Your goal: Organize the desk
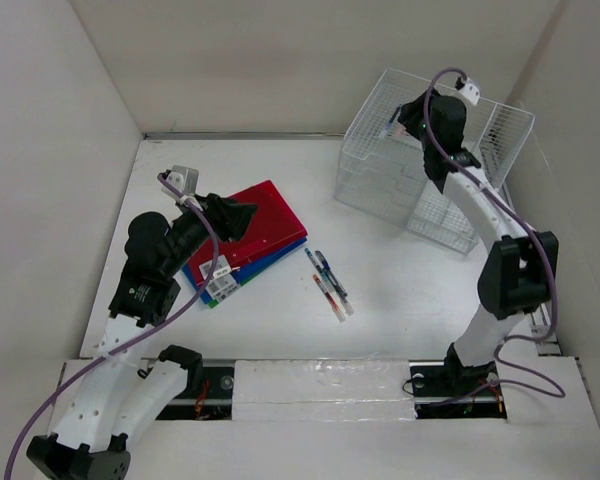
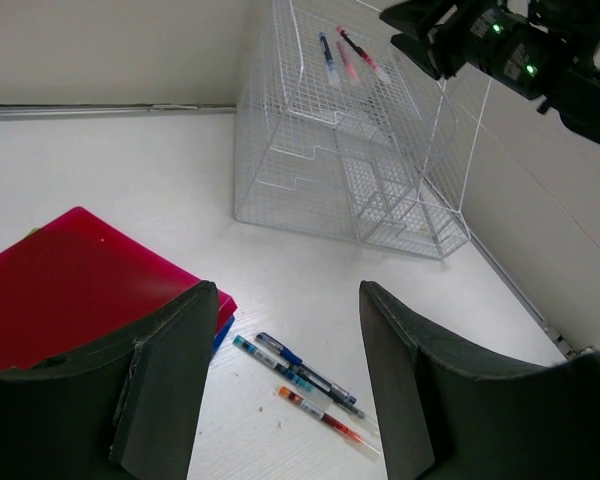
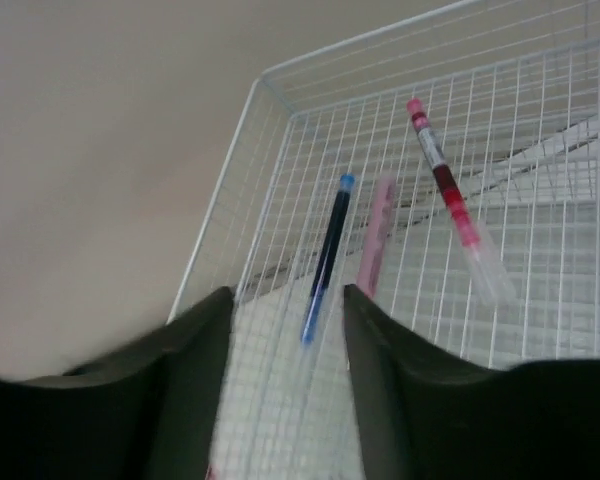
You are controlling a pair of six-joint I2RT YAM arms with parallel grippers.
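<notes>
The desk (image 1: 280,330) is seen filling the top view, walled by white panels. At its two o'clock a wire-mesh rack (image 1: 375,150) is stood. Three pens (image 3: 326,255) are laid flat on its top mesh, apparently sorted there. The right gripper (image 3: 288,330) is held over them, jaws parted and empty. At nine o'clock the left gripper (image 2: 285,330) is poised above the folders (image 1: 278,212) — jaws wide, nothing gripped — and faced towards the loose pens (image 1: 328,283) lying near centre, probably the next pick.
</notes>
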